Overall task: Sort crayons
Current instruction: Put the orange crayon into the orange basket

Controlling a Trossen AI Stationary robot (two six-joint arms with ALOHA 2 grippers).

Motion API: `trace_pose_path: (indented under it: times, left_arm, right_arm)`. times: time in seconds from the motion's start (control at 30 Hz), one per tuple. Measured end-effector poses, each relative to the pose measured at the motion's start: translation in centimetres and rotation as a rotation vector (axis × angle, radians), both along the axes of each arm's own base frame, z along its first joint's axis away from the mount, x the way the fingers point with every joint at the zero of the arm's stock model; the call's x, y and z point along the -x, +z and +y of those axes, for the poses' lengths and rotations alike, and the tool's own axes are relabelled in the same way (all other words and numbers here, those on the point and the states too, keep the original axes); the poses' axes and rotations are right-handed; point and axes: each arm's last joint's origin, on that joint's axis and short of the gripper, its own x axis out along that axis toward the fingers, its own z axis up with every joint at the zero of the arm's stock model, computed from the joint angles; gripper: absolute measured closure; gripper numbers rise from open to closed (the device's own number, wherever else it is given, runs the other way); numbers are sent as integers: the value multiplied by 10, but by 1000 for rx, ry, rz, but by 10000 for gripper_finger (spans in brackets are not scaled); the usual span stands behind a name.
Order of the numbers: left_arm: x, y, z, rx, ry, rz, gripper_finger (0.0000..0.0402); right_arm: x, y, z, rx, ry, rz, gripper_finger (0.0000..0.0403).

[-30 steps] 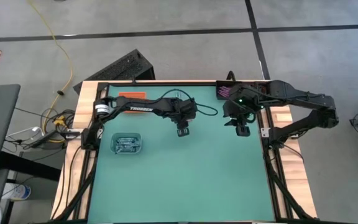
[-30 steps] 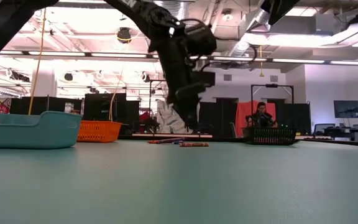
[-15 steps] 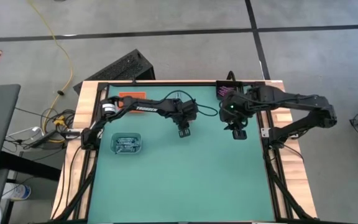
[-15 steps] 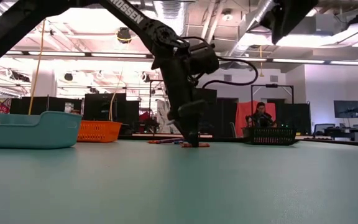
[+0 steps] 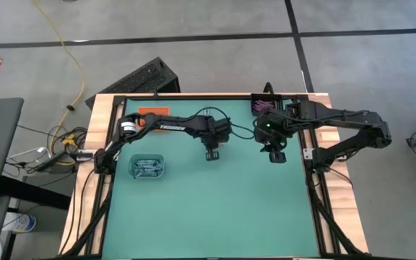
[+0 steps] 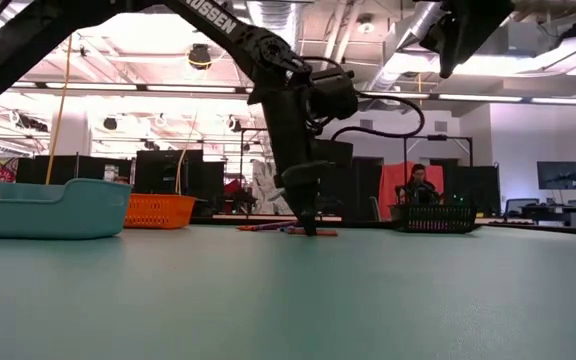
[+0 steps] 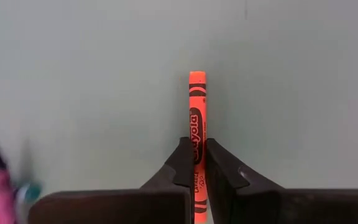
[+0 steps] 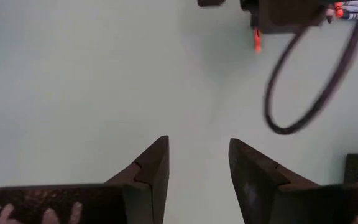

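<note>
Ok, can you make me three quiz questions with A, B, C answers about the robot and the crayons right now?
1. Where is the teal tray?
A. beside the left arm, near the table's left edge
B. under the right arm
C. on the floor

2. What colour is the crayon in the left end effector?
A. blue
B. green
C. orange-red

3. How is the right end effector?
A. shut on a crayon
B. open and empty
C. holding a tray

Answers:
1 A, the high view shows it by the left arm.
2 C, the left wrist view shows an orange-red stick pinched between the fingers.
3 B, the right wrist view shows only bare table between its spread fingers.
</note>
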Motion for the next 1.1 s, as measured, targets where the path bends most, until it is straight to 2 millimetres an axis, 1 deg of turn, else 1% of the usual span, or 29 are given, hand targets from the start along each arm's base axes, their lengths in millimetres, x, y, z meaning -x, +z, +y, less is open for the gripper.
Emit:
trace_pose_path:
  times: [0.17, 0.33, 0.4, 0.5, 0.67, 0.77, 0.87, 0.97, 1.1]
  left_arm:
    - [3, 12, -11, -126, -71, 141, 400]
    - [13, 20, -21, -224, -129, 316, 401]
    - [18, 28, -23, -246, -143, 349, 401]
    - [26, 50, -24, -278, -146, 341, 401]
    - [45, 97, -21, -301, -140, 256, 401]
    - [64, 121, -15, -285, -134, 212, 401]
    - [89, 133, -8, -283, -127, 203, 401]
    - [117, 133, 2, -275, -96, 225, 401]
    - [157, 125, 16, -263, -48, 237, 401]
  right_arm:
    - [0, 0, 0, 0, -1, -1, 243]
    - [0, 0, 0, 0, 0, -1, 243]
    - [0, 0, 0, 1, 2, -1, 243]
    - [0, 0, 0, 3, 7, -2, 243]
    - [0, 0, 1, 7, 21, -2, 243]
    - [0, 0, 4, 9, 37, -3, 243]
    - [-1, 0, 8, 8, 51, -6, 243]
    - [-1, 0, 11, 5, 61, -7, 243]
    - [-2, 1, 16, 4, 77, -16, 243]
